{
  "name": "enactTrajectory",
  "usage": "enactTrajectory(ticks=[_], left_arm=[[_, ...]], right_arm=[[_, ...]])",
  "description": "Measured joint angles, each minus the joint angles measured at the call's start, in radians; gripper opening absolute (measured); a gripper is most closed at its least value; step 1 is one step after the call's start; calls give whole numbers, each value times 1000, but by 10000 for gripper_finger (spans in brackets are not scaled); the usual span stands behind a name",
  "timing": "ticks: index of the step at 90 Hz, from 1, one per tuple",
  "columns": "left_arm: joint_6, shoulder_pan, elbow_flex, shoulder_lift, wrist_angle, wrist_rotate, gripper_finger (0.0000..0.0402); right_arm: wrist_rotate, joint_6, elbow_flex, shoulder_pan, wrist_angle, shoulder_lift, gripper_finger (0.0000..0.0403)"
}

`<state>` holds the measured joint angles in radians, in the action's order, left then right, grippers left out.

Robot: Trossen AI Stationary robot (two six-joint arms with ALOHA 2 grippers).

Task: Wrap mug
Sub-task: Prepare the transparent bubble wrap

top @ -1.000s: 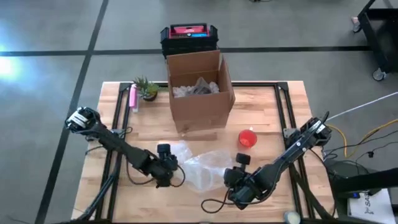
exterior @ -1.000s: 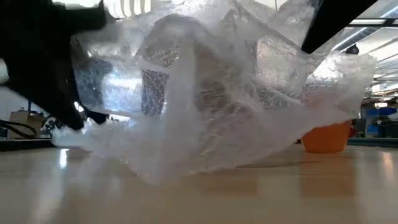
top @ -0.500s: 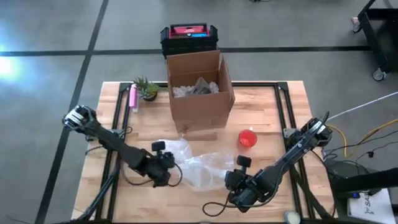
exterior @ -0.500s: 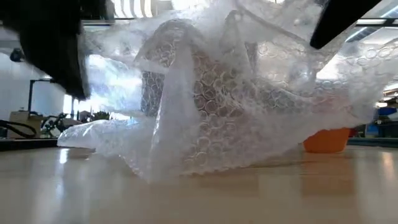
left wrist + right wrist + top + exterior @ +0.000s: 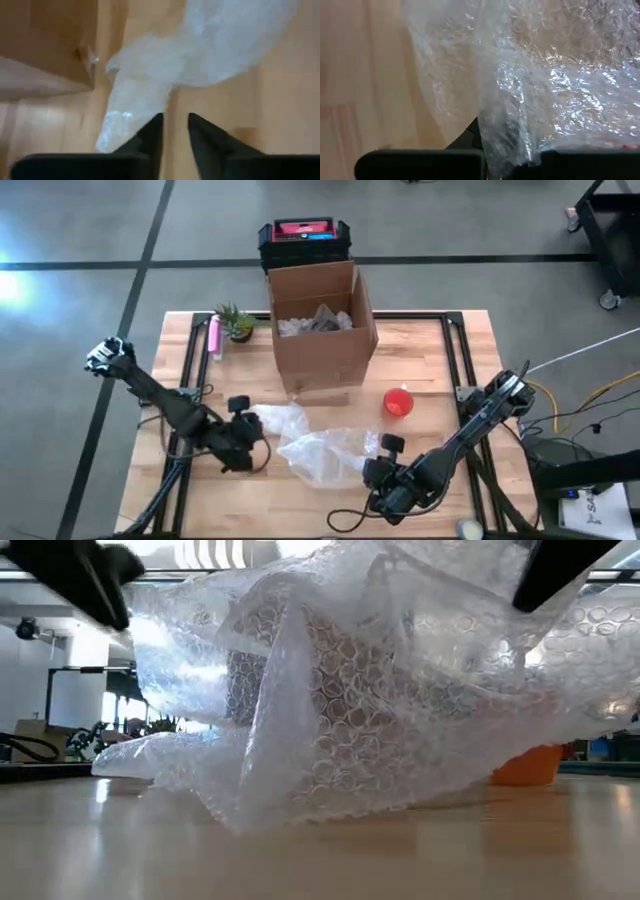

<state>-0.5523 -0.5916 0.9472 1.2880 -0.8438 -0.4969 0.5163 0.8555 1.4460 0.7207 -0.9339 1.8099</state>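
A crumpled sheet of bubble wrap (image 5: 325,450) lies on the wooden tabletop (image 5: 440,370) in front of an open cardboard box (image 5: 320,330), flanked by both arms. The left gripper (image 5: 243,442) sits just beside the sheet's left edge, its jaws nearly closed with a narrow gap and nothing between them; in the left wrist view the wrap (image 5: 200,55) lies just ahead of its fingertips (image 5: 152,125). The right gripper (image 5: 385,470) is at the sheet's right edge with the wrap draped over its jaws; whether they are open or closed cannot be told. The red-orange mug (image 5: 398,402) stands bare on the tabletop, right of the box, just beyond the wrap. A small potted plant (image 5: 235,322) and a pink item (image 5: 213,337) rest near the back-left corner.
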Motion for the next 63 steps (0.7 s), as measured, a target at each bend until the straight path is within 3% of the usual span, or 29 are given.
enactTrajectory(ticks=[17, 31, 51, 57, 63], left_arm=[[141, 80, -142, 44, 266, 21, 259], [226, 134, -205, 93, 344, -79, 311], [273, 193, -244, 204, 472, -17, 320], [256, 212, -243, 246, 468, -19, 301], [244, 227, -235, 278, 468, -24, 258]], right_arm=[[8, -2, -1, 0, 3, 0, 0], [9, 1, -1, -1, 11, 0, 0], [10, 0, -14, 0, 59, 0, 0], [11, 0, -25, 0, 72, 0, 0], [10, -1, -40, -1, 96, 0, 0]])
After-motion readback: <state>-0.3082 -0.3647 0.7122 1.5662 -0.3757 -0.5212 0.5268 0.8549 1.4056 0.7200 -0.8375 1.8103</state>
